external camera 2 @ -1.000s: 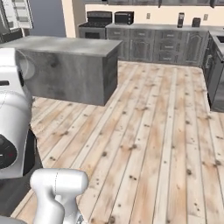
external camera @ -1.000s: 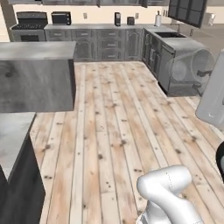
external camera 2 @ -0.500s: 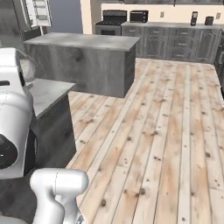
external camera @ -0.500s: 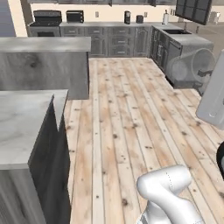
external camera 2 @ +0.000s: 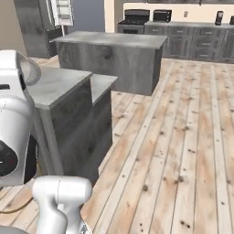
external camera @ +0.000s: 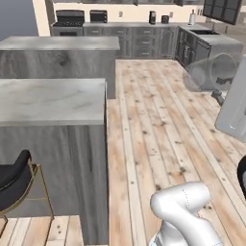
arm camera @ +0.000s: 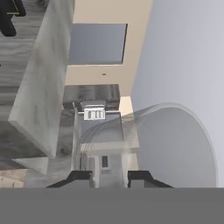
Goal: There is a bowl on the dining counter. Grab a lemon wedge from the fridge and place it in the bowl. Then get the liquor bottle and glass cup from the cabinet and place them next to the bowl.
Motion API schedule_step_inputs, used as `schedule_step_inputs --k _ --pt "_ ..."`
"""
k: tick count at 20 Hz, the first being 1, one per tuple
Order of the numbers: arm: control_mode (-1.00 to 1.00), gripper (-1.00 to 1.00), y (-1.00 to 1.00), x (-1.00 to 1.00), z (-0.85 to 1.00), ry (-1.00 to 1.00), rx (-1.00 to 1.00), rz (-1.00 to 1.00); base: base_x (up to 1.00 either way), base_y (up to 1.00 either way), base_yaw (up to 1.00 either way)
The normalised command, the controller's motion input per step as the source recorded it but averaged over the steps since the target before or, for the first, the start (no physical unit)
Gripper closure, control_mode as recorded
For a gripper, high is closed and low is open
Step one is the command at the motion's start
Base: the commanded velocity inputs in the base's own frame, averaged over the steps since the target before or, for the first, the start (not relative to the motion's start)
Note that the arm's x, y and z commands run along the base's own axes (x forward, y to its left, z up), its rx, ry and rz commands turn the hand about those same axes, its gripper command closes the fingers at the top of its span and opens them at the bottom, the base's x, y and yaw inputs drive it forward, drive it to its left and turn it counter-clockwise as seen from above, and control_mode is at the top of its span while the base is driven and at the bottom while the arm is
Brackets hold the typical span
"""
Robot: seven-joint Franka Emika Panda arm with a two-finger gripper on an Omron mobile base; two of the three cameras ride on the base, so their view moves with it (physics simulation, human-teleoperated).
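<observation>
Claw (arm camera: 110,175) clamped on cup (arm camera: 105,133), carrying it twd counter (external camera: 50,101). Next: drive closer, find bowl, set cup beside it.

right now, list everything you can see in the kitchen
glass cup: one, clear, in the air at the right, by the arm
dining counter: one, light grey marbled top, near left
island: one, grey, behind the dining counter
stool: one, black seat on gold legs, at the dining counter's near end
fridge: one, dark grey, far left
stove: one, black, back wall
microwave: one, black, right of the stove
base cabinets: a row, grey, along the back wall
floor: pale wood planks
arm: one, white, lower right
gripper: one, dark tips, apparently closed on the glass cup
</observation>
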Motion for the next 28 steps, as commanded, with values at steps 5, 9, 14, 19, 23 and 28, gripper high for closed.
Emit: schedule_step_inputs --k 5,9,14,19,23,28 --pt "1.0 1.0 0.0 0.0 0.0 0.0 0.0 0.0 -1.0 0.92 0.08" --pt "1.0 1.0 0.0 0.0 0.0 0.0 0.0 0.0 -1.0 1.0 0.1" --pt "1.0 1.0 0.0 0.0 0.0 0.0 0.0 0.0 -0.79 1.0 0.03" --pt "1.0 1.0 0.0 0.0 0.0 0.0 0.0 0.0 -0.1 1.0 0.0" --pt "1.0 1.0 0.0 0.0 0.0 0.0 0.0 0.0 0.21 1.0 -0.03" --pt "1.0 1.0 0.0 0.0 0.0 0.0 0.0 0.0 0.54 1.0 -0.09"
